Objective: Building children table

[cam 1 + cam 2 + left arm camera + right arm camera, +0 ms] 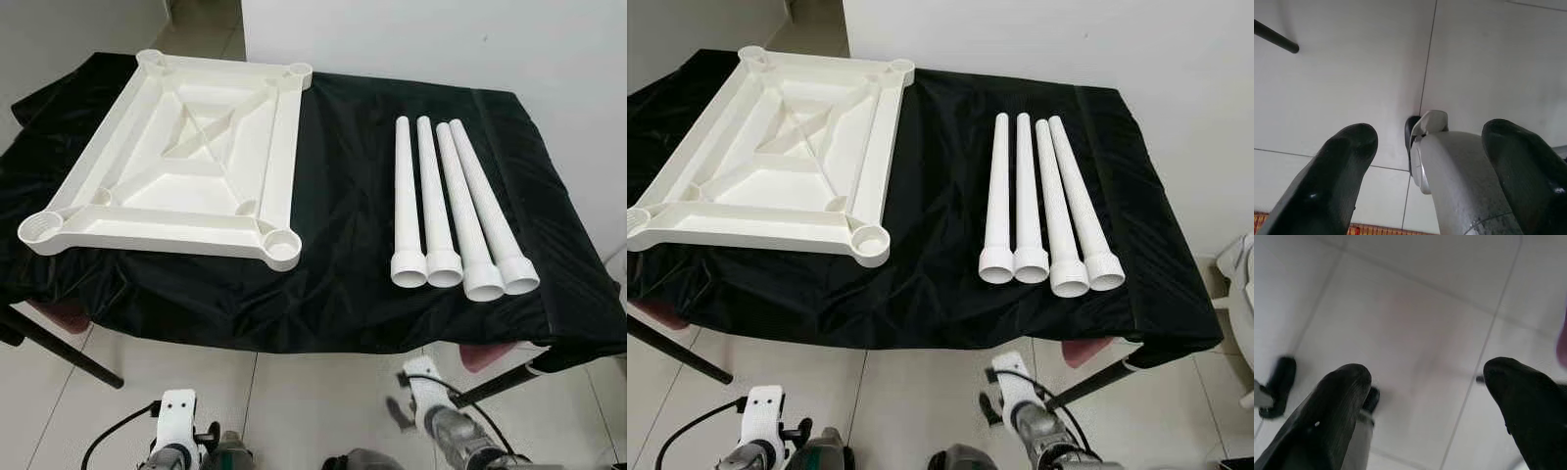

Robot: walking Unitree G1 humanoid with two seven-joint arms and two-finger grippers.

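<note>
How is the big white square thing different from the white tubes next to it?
The tabletop is one wide, flat square piece with ribs and a round socket at each corner; the legs are four long, thin tubes that widen toward the near end. The tabletop lies upside down on the robot's left of the black cloth; the legs lie side by side on its right. Both are white plastic, resting on the cloth, not yet joined.

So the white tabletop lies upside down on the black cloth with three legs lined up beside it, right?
Not quite: there are four legs, not three, as the left eye view shows. The rest holds: the white tabletop lies upside down on the black cloth, the legs beside it.
</note>
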